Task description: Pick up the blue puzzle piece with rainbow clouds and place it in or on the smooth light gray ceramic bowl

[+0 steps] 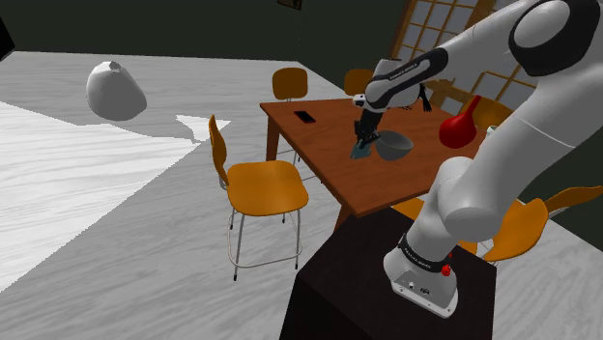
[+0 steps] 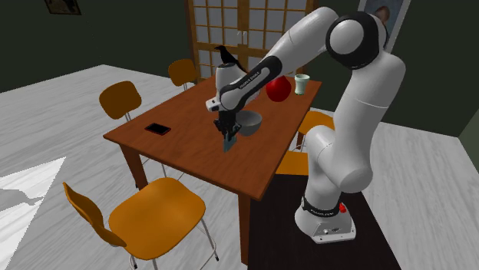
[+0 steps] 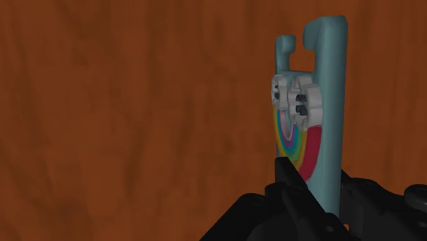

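Carry stage: my end effector (image 1: 365,137) grips the blue rainbow puzzle piece (image 3: 327,82), hanging over the table (image 1: 319,169) just beside the grey bowl (image 1: 393,146), on the shoulder view's left. Next, I judge: shift over the rim and release. A red vessel (image 1: 458,126) stands near the bowl's far side; the tabletop nearer me looks open.

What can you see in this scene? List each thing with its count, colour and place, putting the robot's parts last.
table: 1, brown wood, among the chairs
puzzle piece: 1, blue with rainbow, clasped over table beside bowl
bowl: 1, grey, on table
phone: 1, black, on table
vase: 1, red, on table near bowl
cup: 1, pale, on table by vase
chairs: several, orange, around table
arm: 1, white, reaching over table
stand: 1, dark, beside table
gripper: 1, black, shut on puzzle piece
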{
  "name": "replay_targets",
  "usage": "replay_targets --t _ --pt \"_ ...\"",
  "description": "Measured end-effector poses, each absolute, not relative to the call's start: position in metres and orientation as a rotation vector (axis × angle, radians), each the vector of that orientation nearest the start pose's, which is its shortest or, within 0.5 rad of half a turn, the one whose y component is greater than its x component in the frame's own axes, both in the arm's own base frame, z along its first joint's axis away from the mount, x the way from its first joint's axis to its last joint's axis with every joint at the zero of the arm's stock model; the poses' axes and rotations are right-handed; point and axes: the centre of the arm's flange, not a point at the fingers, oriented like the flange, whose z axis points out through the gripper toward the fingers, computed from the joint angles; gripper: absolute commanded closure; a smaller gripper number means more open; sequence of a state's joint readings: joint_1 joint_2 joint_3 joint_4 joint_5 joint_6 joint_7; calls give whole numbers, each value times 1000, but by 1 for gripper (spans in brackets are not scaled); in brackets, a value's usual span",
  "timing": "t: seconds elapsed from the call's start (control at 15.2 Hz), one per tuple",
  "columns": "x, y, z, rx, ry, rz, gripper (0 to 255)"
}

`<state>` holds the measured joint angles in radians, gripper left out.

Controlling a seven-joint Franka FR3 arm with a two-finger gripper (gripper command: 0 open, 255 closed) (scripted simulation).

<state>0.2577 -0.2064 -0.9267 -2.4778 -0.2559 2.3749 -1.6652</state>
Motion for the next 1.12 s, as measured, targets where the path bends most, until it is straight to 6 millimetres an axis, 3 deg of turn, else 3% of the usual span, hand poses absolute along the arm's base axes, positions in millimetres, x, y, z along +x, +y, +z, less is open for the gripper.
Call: replay_targets --t 1.12 --pt "366 -286 430 -2638 -1779 0 255"
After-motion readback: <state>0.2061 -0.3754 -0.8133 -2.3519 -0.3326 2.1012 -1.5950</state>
